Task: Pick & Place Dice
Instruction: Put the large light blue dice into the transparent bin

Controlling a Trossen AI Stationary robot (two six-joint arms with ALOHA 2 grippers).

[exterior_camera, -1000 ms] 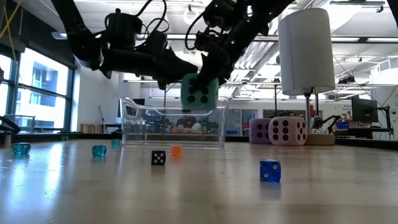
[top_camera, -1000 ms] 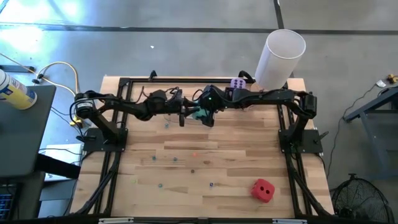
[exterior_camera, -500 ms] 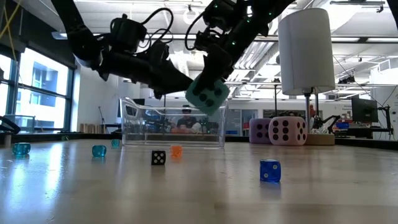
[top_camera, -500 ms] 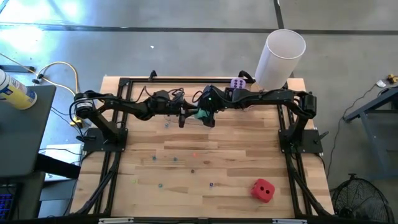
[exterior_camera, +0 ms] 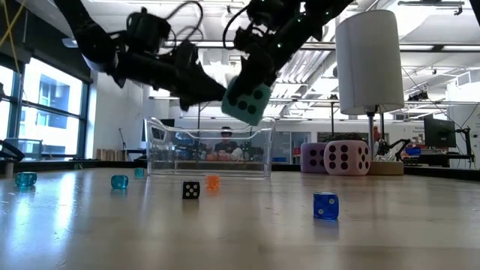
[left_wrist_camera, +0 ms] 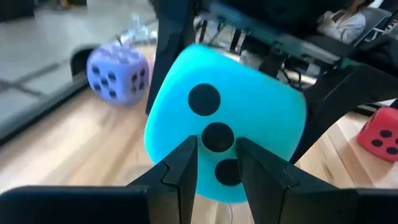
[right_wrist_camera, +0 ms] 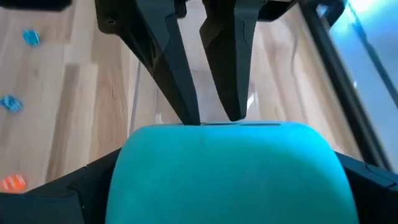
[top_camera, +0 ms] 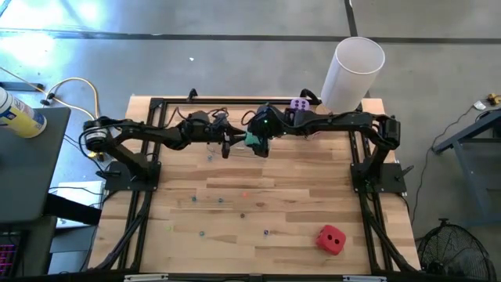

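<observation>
The teal-green die (exterior_camera: 246, 103) hangs tilted in the air above a clear plastic box (exterior_camera: 210, 154) near the table's far edge. My right gripper (top_camera: 258, 141) holds it. My left gripper (top_camera: 232, 144), its fingers a narrow gap apart, points at the die from the table's left. The purple die (top_camera: 298, 104) and the pink die (exterior_camera: 346, 157) rest on their bottom faces by the far edge. The red die (top_camera: 331, 240) sits near the near right corner. My right gripper pinches the teal-green die between its two fingers on opposite faces (right_wrist_camera: 155, 180), slanting down from the table's right. The die is lifted clear and tilted. My left gripper stands level from the left, its fingertips (left_wrist_camera: 186, 146) at the die's three-pip face (left_wrist_camera: 217, 134); whether they touch it, I cannot tell.
A tall white cylinder (top_camera: 354, 70) stands at the far right corner beside the purple and pink dice. Small dice lie scattered over the wood, among them a black one (exterior_camera: 191, 190), a blue one (exterior_camera: 325, 205) and an orange one (exterior_camera: 212, 181).
The teal-green die, upright a second ago, has tipped onto a slant in my right gripper. It dipped slightly, then rose a little higher above the box. My left gripper dipped and rose with it, staying at the die's left face.
</observation>
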